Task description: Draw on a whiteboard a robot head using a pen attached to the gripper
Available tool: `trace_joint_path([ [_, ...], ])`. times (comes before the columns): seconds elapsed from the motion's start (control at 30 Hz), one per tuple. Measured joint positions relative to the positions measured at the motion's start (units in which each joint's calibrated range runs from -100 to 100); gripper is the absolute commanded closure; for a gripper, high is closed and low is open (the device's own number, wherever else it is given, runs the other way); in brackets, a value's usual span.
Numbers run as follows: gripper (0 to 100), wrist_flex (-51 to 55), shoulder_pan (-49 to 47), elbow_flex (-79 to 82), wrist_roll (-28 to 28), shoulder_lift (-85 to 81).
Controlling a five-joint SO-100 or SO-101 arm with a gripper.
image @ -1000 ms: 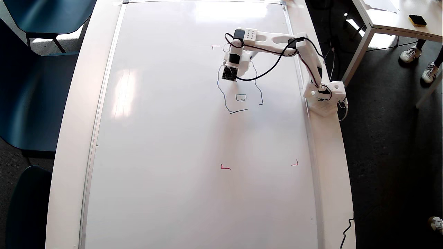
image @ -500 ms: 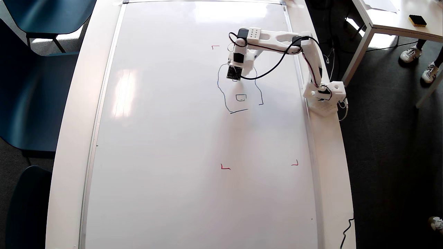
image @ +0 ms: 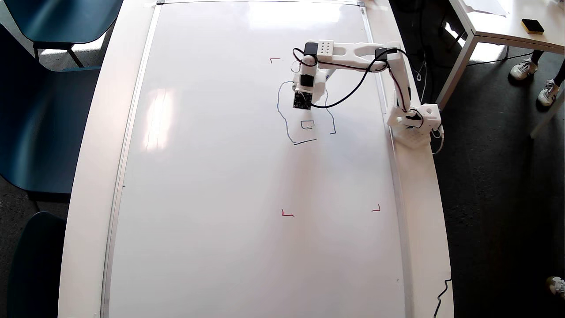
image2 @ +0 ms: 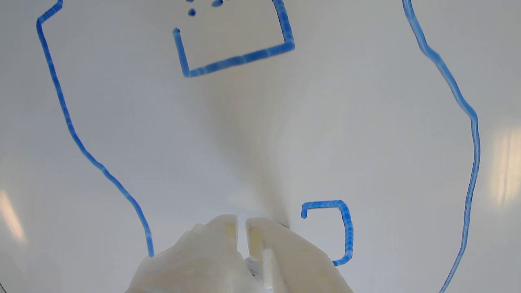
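- The whiteboard (image: 212,176) is laid flat on a white surface (image: 90,176), its long axis running from 12 to 6 o'clock in the overhead view.
- The robot head (image: 286,128) is seen unfinished in the upper right part of the board: a wobbly blue outline, open at its lower edge, with two small part-drawn squares inside.
- Three red corner marks (image: 287,213) are visible around the drawing area.
- The white arm (image: 353,51) is reached from its base at the board's right edge toward 9 o'clock, then bent down toward 6 o'clock.
- The gripper (image: 303,104) is pointed at the board, inside the outline, at 12 o'clock from the lower small square.
- In the wrist view the gripper (image2: 241,221) is shown with its jaws nearly together, only a thin slit left between them; a part-drawn square (image2: 340,228) lies just to its right.
- The pen cannot be made out in either view, so its direction cannot be told.
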Motion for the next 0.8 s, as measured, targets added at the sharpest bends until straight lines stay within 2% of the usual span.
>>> trace_joint_path([
  [0.8,99,1.7,-1.0,-6.1,-0.2,2.7],
])
